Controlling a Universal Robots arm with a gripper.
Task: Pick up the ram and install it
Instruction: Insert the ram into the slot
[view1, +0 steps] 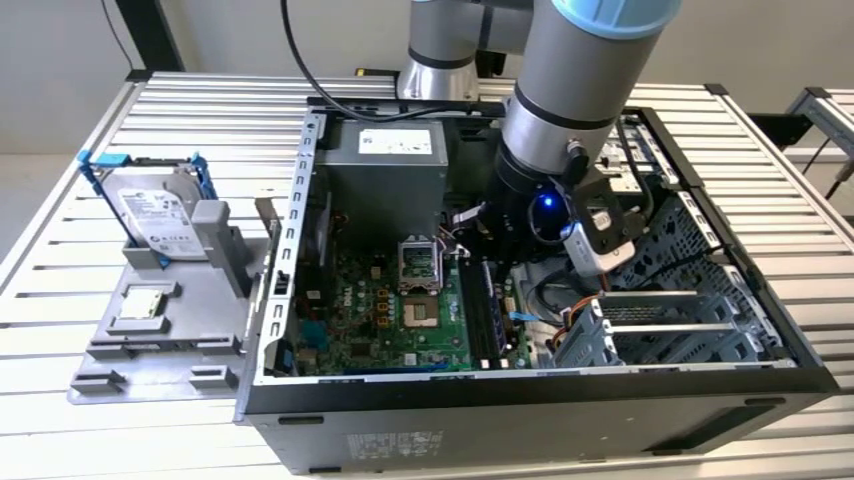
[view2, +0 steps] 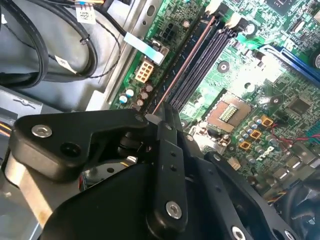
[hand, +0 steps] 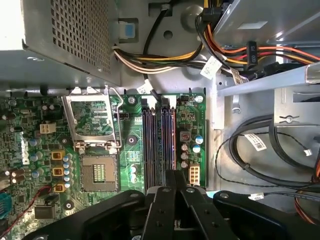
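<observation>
End effector (hand: 172, 192) clenched on the ram (hand: 171, 145), whose long axis runs along the memory slots (hand: 152, 145) at frame center.

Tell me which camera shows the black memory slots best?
The first wrist view: the memory slots run straight up the green board, all lanes distinct. In the second wrist view the slots run slantwise, their near end behind the gripper. In the exterior view they look thin and dark.
</observation>
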